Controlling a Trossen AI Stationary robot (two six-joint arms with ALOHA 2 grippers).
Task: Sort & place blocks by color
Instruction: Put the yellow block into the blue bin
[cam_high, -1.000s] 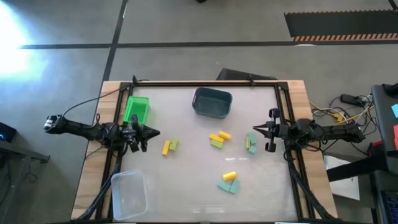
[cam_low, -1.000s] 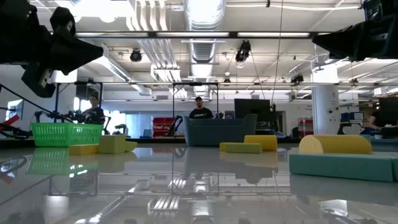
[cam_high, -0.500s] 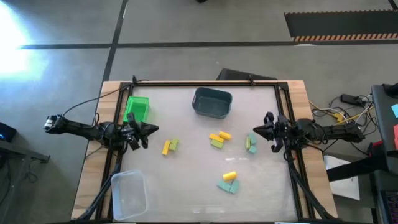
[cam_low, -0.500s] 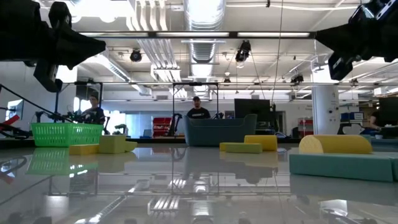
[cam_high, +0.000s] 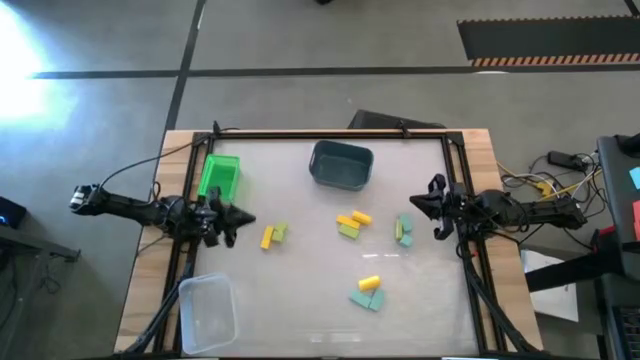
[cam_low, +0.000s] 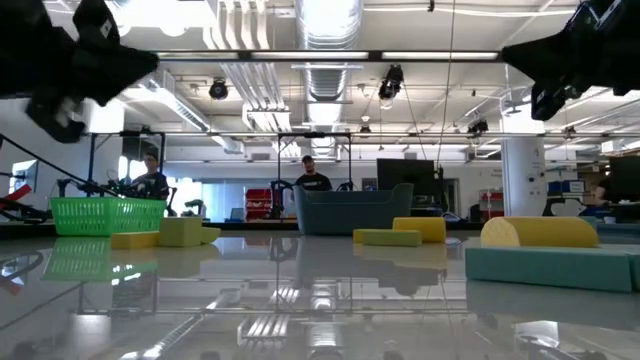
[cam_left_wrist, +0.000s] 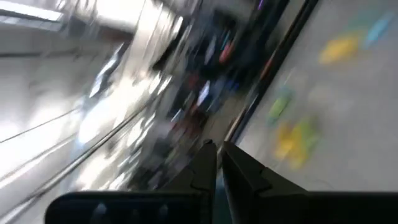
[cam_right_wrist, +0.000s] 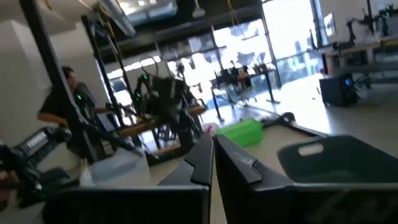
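Several small blocks lie flat on the white table: a yellow bar (cam_high: 267, 237) beside a lime one (cam_high: 280, 232), a yellow and lime cluster (cam_high: 350, 223), a teal and lime pair (cam_high: 403, 229), and a yellow piece (cam_high: 369, 283) over teal wedges (cam_high: 364, 298). My left gripper (cam_high: 250, 217) hovers shut above the table's left side, near the bright green bin (cam_high: 219, 176). My right gripper (cam_high: 411, 204) hovers shut at the right side, just beyond the teal and lime pair. Both point level toward the table's middle and hold nothing. In each wrist view the fingers (cam_left_wrist: 214, 163) (cam_right_wrist: 211, 152) lie closed together.
A dark teal bin (cam_high: 341, 164) stands at the far middle and a clear plastic bin (cam_high: 207, 312) at the near left corner. A black frame (cam_high: 330, 134) runs around the table. In the low view, people show in the room beyond the table.
Both arms have stayed in place above the table. My right gripper has rolled about its own pointing line, and my left gripper has turned a little at the wrist. Both stay shut. No block has moved.
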